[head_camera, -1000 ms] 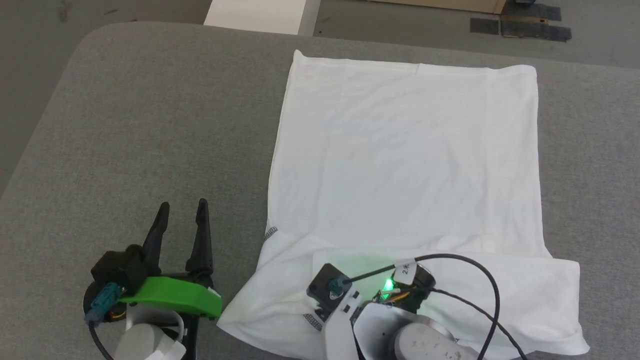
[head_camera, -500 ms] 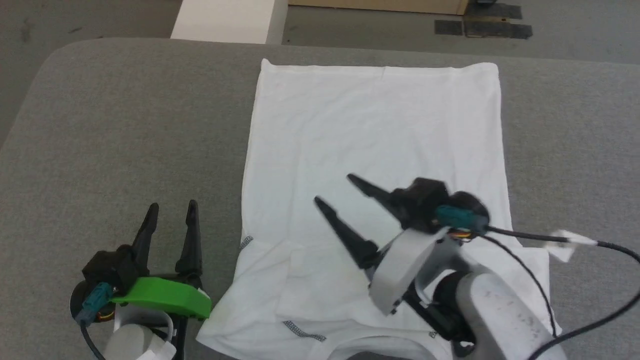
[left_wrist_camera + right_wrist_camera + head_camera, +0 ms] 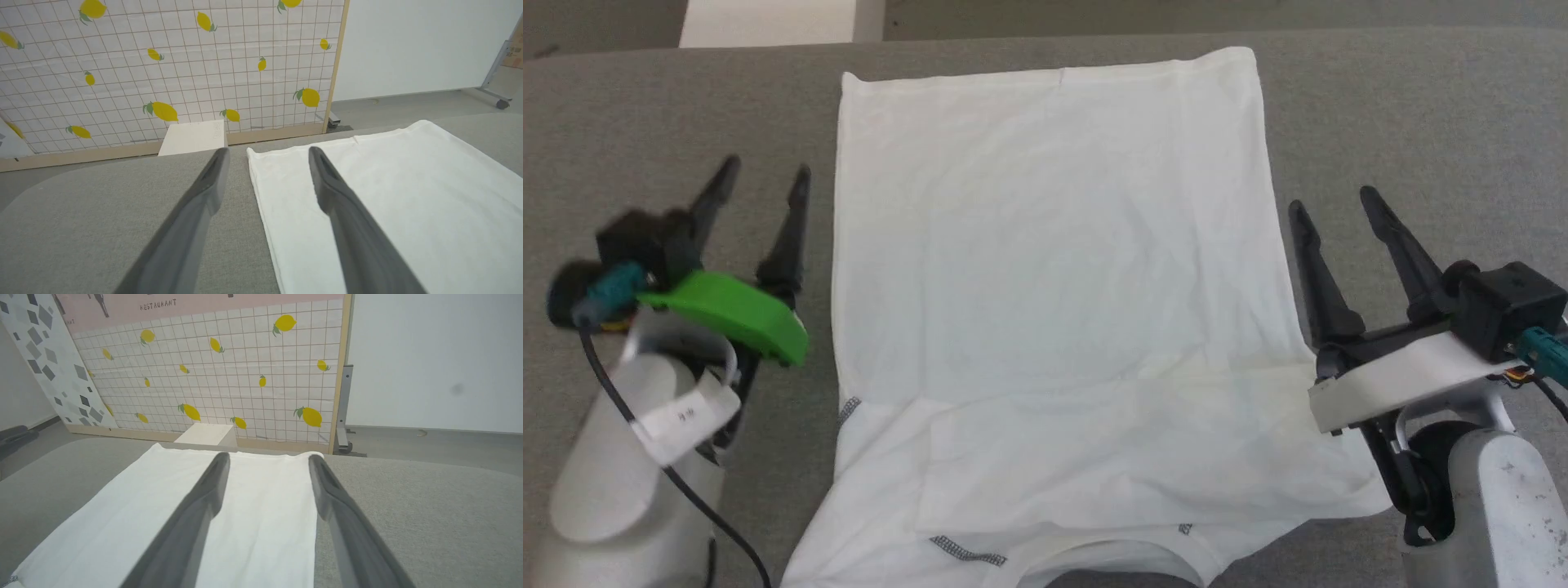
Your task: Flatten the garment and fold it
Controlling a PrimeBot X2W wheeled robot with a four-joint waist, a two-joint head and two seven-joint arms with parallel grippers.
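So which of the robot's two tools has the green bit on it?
The left tool, beside the garment's left edge: a bright green cover sits behind its fingers. The right tool has a pale cover there instead.

The left gripper [image 3: 765, 169] has two long, tapering dark fingers [image 3: 788, 229], a bright green cover [image 3: 727, 314], a teal connector [image 3: 613, 286] with a black cable [image 3: 613, 392], and a white label [image 3: 682, 416] on its pale grey forearm [image 3: 596, 490]. The right gripper [image 3: 1330, 201] has matching fingers, a white bracket [image 3: 1396, 380], a teal plug [image 3: 1543, 347] and a scuffed grey forearm [image 3: 1494, 514].
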